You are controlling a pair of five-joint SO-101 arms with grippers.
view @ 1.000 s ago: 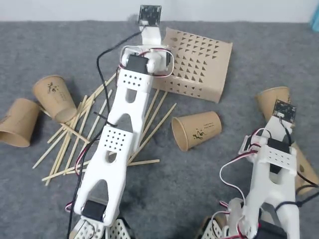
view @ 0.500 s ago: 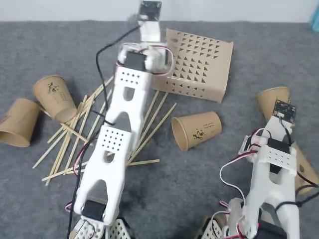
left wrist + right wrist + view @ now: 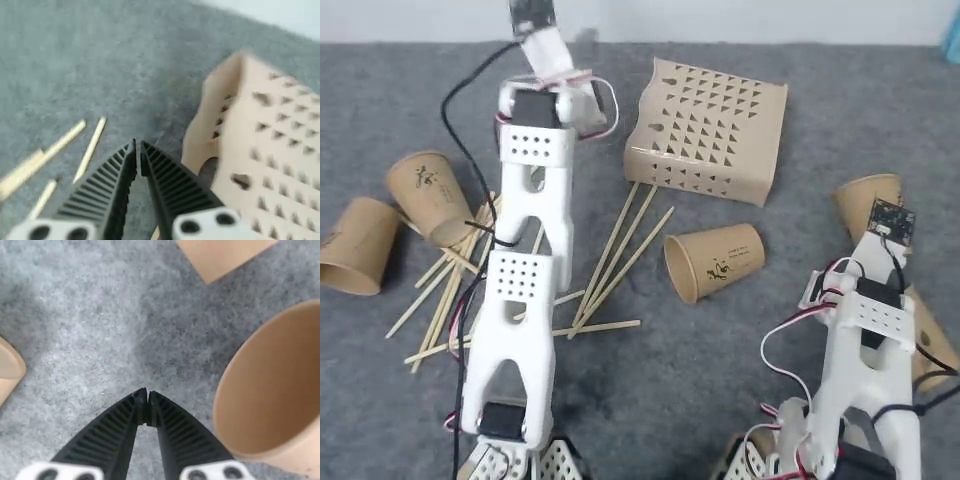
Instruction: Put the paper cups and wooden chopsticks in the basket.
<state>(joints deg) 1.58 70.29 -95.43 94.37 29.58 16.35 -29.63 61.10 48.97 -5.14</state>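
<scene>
Left gripper [image 3: 138, 146], jaws together and empty, is hanging just beside the basket [image 3: 705, 125]; paper cups [image 3: 715, 260] are lying near it, seemingly light and crushable, suiting rim pinches; wooden chopsticks [image 3: 450, 287] are lying scattered beside it, probably stiff, suiting mid-length pinches

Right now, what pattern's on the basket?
Basket: tan, with rows of small triangular holes. Shows best in the high view.

Matt brown paper cups [image 3: 715, 260], pale wooden chopsticks [image 3: 447, 298], smooth perforated basket [image 3: 710, 130], fuzzy grey cloth [image 3: 700, 380]
</scene>
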